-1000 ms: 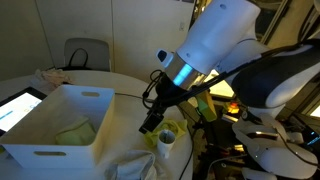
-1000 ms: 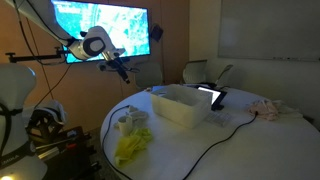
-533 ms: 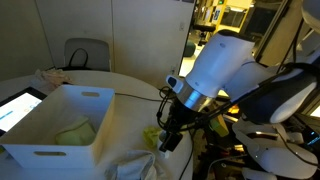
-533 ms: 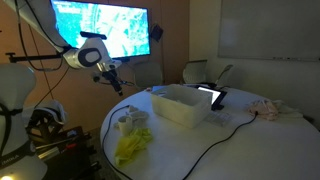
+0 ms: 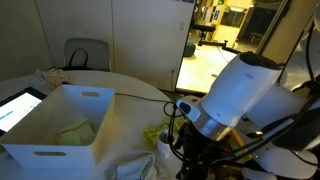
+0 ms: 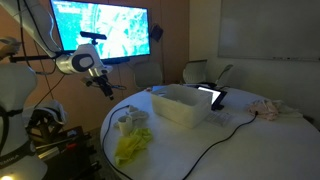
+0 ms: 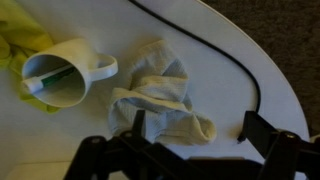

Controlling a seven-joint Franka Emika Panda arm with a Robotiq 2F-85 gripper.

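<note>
My gripper (image 7: 195,135) is open, with nothing between its fingers. It hangs above a crumpled pale cloth (image 7: 160,95) that lies on the white round table (image 7: 230,25). In the wrist view a white mug (image 7: 65,75) with something green inside sits to the left of the cloth, beside a yellow cloth (image 7: 20,35). A black cable (image 7: 215,50) curves past on the right. In an exterior view the gripper (image 6: 105,88) is up in the air near the table's edge, above and beside the mug (image 6: 127,121) and the yellow cloth (image 6: 132,148).
A white bin (image 5: 60,125) with a greenish cloth (image 5: 75,132) inside stands mid-table. A tablet (image 6: 212,97) and a pink cloth (image 6: 268,110) lie beyond it. A chair (image 6: 200,72) stands behind the table and a lit screen (image 6: 100,30) hangs on the wall. The table's rim is close to the gripper.
The jaws have opened wider. The arm has swung away from the bin toward the table's edge, over the mug and cloths.
</note>
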